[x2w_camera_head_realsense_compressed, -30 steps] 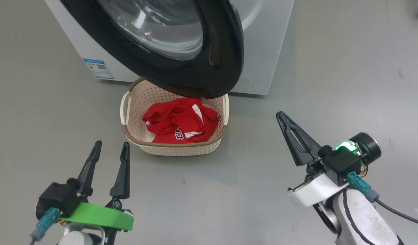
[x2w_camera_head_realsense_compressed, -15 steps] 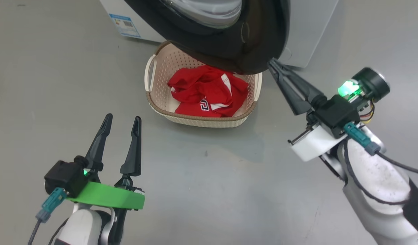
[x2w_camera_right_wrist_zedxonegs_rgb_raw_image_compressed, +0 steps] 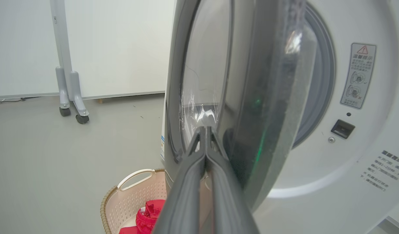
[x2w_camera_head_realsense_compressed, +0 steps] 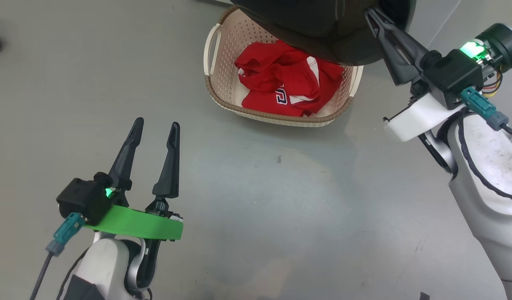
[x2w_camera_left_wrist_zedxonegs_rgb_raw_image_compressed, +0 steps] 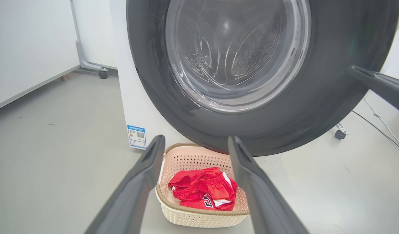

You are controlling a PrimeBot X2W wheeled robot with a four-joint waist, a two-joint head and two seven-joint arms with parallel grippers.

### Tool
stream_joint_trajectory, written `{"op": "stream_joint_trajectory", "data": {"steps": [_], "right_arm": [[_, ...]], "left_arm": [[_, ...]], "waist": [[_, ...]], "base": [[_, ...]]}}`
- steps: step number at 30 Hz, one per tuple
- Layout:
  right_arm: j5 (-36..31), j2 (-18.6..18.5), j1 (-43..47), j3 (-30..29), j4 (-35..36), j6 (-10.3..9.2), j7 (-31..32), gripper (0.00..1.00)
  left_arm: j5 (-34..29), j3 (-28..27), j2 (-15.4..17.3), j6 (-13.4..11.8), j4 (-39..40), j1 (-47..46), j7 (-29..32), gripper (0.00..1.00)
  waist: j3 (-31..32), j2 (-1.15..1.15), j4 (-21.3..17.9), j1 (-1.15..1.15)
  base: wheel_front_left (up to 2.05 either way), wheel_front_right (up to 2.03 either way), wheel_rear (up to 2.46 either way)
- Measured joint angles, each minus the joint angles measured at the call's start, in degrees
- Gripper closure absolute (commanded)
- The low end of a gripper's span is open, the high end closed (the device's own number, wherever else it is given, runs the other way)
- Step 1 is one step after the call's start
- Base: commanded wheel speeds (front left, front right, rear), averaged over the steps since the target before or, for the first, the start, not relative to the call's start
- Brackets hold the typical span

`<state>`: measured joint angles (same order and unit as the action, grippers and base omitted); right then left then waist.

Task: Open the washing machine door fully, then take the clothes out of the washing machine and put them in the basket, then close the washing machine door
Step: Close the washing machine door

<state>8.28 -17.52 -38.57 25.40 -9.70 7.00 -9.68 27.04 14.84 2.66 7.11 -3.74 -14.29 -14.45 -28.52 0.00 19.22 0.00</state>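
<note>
Out in front of the washing machine (x2w_camera_right_wrist_zedxonegs_rgb_raw_image_compressed: 365,156), we see the washing machine door (x2w_camera_left_wrist_zedxonegs_rgb_raw_image_compressed: 267,130) standing open, its glossy black rim and bulging glass bowl swung away from the white front. Under its lower edge sits the basket (x2w_camera_head_realsense_compressed: 280,118) on the grey floor (x2w_camera_head_realsense_compressed: 280,200), its far end overhung by the rim in the head view. We find the clothes (x2w_camera_head_realsense_compressed: 287,83) bunched inside the basket, red with white trim and a bit of white lettering showing, none of it spilling over the brown rim. Low on the machine's white panel, left of the basket in the left wrist view, we make out a small blue label (x2w_camera_left_wrist_zedxonegs_rgb_raw_image_compressed: 136,136). Our right hand (x2w_camera_head_realsense_compressed: 371,14) has its two dark fingers pressed together with nothing between them. The tips lie right at the door's free edge, by its outer face in the right wrist view, though we cannot tell whether they touch it. Our left hand (x2w_camera_head_realsense_compressed: 156,123) hovers over bare floor, well apart from the basket, fingers spread apart and empty, pointing toward basket and door.
</note>
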Motion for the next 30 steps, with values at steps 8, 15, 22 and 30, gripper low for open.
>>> {"op": "stream_joint_trajectory", "data": {"steps": [8, 15, 22, 30], "right_arm": [[2.7, -0.1, -3.3, -1.4, -2.2, 0.49, -0.1, 1.0], [2.8, -1.2, -9.0, -2.5, -2.9, 0.49, 0.8, 1.0], [2.9, -3.0, -14.0, -4.4, -3.8, 0.51, 1.7, 1.0], [2.7, -4.6, -21.1, -4.5, -5.2, 0.51, 3.0, 1.0]], "left_arm": [[0.0, -0.2, -0.2, 0.0, -0.6, -0.1, 0.0, 0.0], [-0.2, 0.3, -0.3, 0.0, -0.2, -1.5, 0.0, 0.0], [-0.3, 0.8, -0.5, 0.0, 0.5, -3.5, 0.0, 0.0], [-1.0, 1.0, -0.6, 0.0, 0.9, -5.4, 0.0, 0.0]], "waist": [[-1.5, 0.0, 0.6, 0.0], [-3.7, 0.0, 0.1, 0.0], [-6.4, 0.0, -0.1, 0.0], [-10.0, 0.0, -0.2, 0.0]], "base": [[0.0, 0.0, 0.0], [0.0, 0.0, 0.0], [0.0, 0.0, 0.0], [0.0, 0.0, 0.0]]}}
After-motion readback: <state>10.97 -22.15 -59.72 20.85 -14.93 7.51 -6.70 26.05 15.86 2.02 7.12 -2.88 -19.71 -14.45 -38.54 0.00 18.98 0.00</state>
